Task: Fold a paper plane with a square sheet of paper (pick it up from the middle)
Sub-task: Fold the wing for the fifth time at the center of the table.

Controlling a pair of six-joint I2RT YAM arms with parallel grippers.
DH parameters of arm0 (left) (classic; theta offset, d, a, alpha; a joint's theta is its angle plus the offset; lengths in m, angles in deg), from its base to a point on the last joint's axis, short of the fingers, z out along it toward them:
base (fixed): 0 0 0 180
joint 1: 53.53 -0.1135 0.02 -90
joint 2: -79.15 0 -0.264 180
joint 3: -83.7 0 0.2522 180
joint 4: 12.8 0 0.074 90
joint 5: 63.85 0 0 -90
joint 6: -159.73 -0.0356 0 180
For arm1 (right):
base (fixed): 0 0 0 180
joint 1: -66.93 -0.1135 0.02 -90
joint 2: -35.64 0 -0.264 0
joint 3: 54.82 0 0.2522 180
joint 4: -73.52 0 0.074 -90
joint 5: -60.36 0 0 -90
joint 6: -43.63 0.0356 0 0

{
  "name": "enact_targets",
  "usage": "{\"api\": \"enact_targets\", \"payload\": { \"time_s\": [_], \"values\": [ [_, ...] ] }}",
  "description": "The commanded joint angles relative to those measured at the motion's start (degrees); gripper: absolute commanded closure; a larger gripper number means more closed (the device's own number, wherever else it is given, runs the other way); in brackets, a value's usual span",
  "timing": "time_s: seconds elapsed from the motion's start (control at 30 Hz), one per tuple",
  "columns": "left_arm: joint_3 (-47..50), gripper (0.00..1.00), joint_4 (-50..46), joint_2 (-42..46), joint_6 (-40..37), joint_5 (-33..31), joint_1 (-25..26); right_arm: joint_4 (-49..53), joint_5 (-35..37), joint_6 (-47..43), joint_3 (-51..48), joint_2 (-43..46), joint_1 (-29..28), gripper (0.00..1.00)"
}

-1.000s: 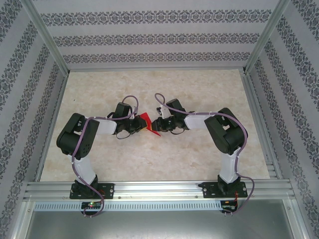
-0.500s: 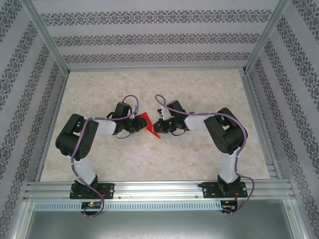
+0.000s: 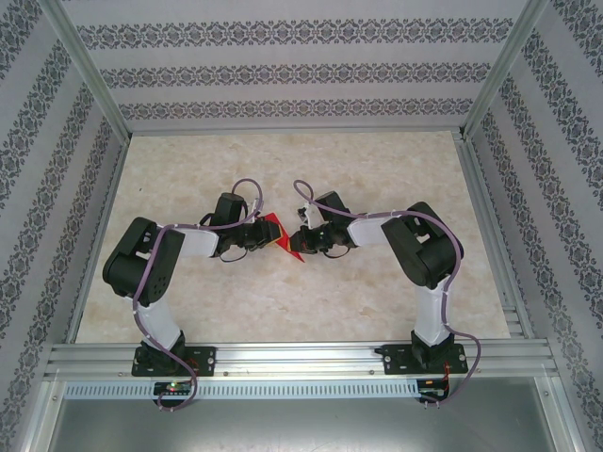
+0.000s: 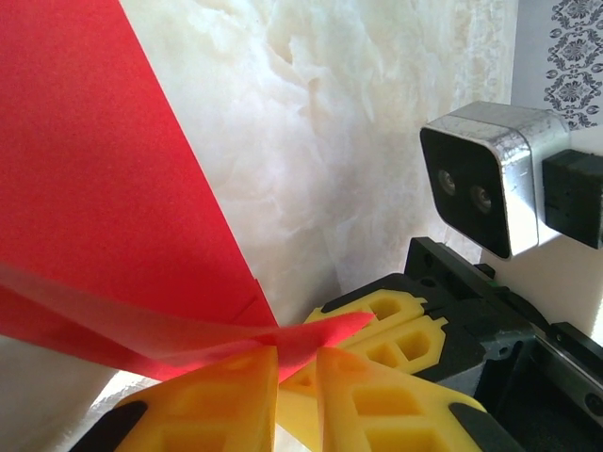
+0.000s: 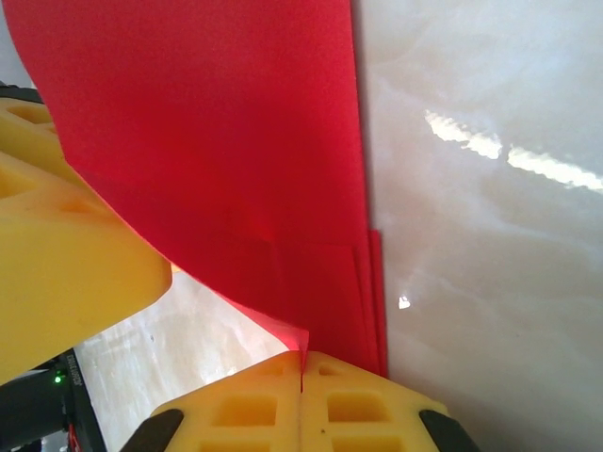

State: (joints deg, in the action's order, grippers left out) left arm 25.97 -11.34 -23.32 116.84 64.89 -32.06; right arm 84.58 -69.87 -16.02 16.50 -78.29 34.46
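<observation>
The red paper plane (image 3: 275, 229), a folded and creased pointed wedge, hangs between my two grippers over the middle of the table. My right gripper (image 5: 301, 363) is shut, pinching a corner of the red paper (image 5: 217, 141) between its yellow fingertips. My left gripper (image 4: 298, 363) has its jaws a little apart, with a flap of the paper (image 4: 104, 188) lying in the narrow gap. From above, the left gripper (image 3: 267, 237) and right gripper (image 3: 295, 243) face each other almost tip to tip. The right gripper's fingers (image 4: 396, 325) lie just beyond the flap.
The marble-patterned tabletop (image 3: 377, 160) lies under the paper. Patterned walls and metal frame posts (image 3: 89, 80) enclose the table on three sides. The right wrist's camera block (image 4: 480, 179) sits close behind the paper.
The right gripper has closed onto the paper's corner. The left jaws have eased slightly apart. Both grippers and the paper have stayed in about the same place.
</observation>
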Motion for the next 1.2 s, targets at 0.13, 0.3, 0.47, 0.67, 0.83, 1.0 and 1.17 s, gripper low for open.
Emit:
{"api": "enact_targets", "payload": {
  "time_s": [0.13, 0.3, 0.47, 0.67, 0.83, 1.0, 1.17],
  "values": [
    [-0.3, 0.81, 3.5, -0.2, -1.5, 1.4, 0.6, -1.3, -2.4, 1.3, 0.4, -1.7, 0.6, 0.93],
    [-1.0, 0.82, 3.5, -1.5, -1.5, 1.6, 0.5, -2.6, -3.8, 2.6, 0.4, -1.8, 1.1, 0.93],
    [-1.8, 0.82, 3.5, -2.5, -1.5, 1.9, 0.6, -3.5, -4.9, 3.6, 0.3, -2.0, 1.4, 0.93],
    [-2.2, 0.82, 3.7, -3.2, -1.8, 2.0, 0.5, -3.4, -5.9, 4.4, 0.7, -2.7, 1.6, 0.92],
    [-2.8, 0.83, 2.9, -3.8, -2.1, 0.7, 0.5, -3.0, -6.3, 4.4, 0.9, -3.0, 1.9, 0.90],
    [-3.4, 0.84, 0.1, -4.3, -2.1, -2.2, 0.5, -0.8, -5.5, 2.9, 1.5, -3.0, 2.0, 0.85],
    [-3.8, 0.85, -2.4, -4.4, -2.1, -3.8, 0.5, 1.1, -4.8, 1.5, 2.0, -2.9, 2.1, 0.83]
  ]
}}
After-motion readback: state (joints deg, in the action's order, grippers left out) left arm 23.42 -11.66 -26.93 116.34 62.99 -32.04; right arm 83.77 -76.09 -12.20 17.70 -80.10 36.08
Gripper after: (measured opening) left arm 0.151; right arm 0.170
